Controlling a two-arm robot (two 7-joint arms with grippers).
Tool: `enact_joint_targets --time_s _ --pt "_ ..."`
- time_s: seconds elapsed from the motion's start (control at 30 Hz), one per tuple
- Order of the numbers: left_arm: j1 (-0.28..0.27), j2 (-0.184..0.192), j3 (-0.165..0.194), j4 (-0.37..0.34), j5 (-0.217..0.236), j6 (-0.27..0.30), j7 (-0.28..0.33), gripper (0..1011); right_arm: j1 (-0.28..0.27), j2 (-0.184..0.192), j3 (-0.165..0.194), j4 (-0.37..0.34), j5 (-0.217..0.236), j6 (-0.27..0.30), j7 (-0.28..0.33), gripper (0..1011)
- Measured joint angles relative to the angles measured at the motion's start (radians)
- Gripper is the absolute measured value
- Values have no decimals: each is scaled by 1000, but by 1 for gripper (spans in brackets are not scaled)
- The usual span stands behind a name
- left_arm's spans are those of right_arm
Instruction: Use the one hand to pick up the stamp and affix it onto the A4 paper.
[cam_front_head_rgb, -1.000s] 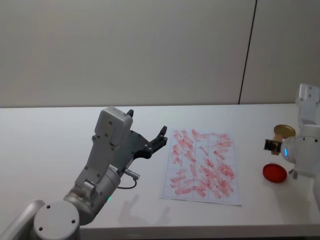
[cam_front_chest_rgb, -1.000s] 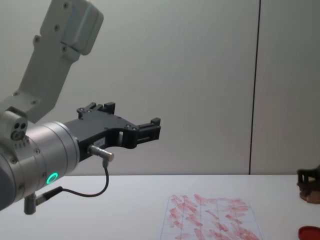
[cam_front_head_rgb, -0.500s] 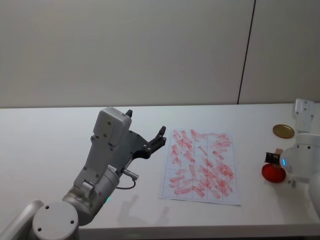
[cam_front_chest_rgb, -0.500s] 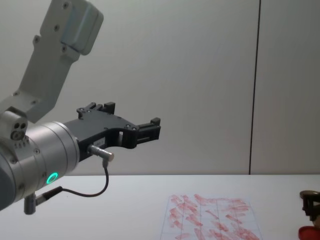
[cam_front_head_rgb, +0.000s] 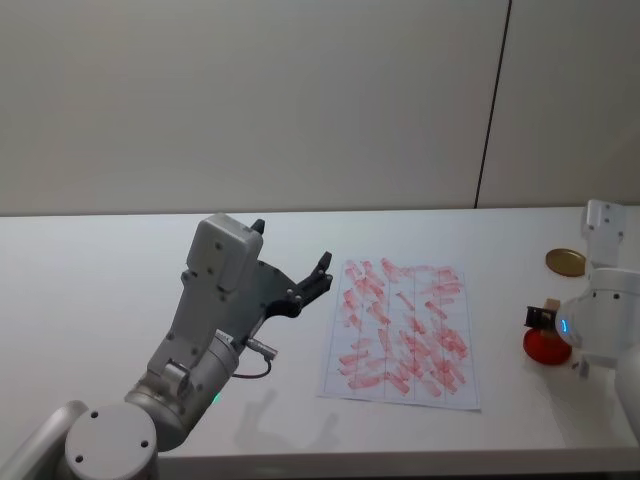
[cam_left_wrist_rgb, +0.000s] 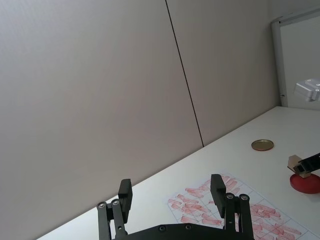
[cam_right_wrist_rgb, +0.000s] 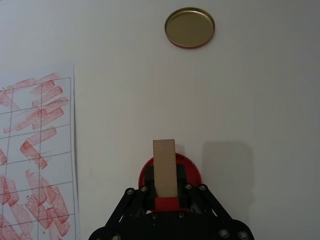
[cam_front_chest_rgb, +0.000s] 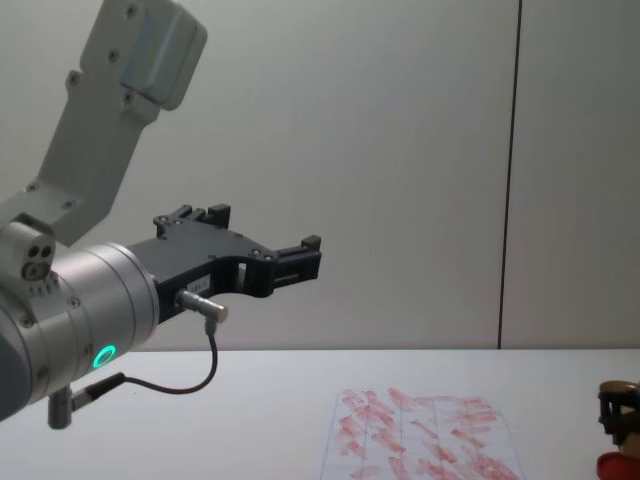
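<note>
Stamp (cam_right_wrist_rgb: 164, 167) lowered onto red pad (cam_right_wrist_rgb: 192, 167), right claw (cam_right_wrist_rgb: 165, 192) gripping it

Plain grey-beige panelled wall (cam_front_head_rgb: 250, 100) with one dark vertical seam (cam_front_head_rgb: 493, 100), behind a white table (cam_front_head_rgb: 100, 270).

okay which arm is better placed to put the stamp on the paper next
Right. The right gripper already holds the stamp over the red ink pad, beside the A4 paper. The left gripper hangs open and empty.
</note>
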Motion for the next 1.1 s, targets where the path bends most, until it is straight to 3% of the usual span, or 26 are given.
enact_joint_targets --time_s 0.27,0.53,0.73,1.1 --pt "0 0 0 0 0 0 0 993 -33 -7 4 -72 12 31 -7 218" --pt "0 0 0 0 0 0 0 993 -47 -11 9 -95 20 43 -16 232" --pt "0 0 0 0 0 0 0 993 -49 -14 14 -94 24 42 -24 393" --pt "0 0 0 0 0 0 0 993 -49 -18 18 -94 23 27 -28 779"
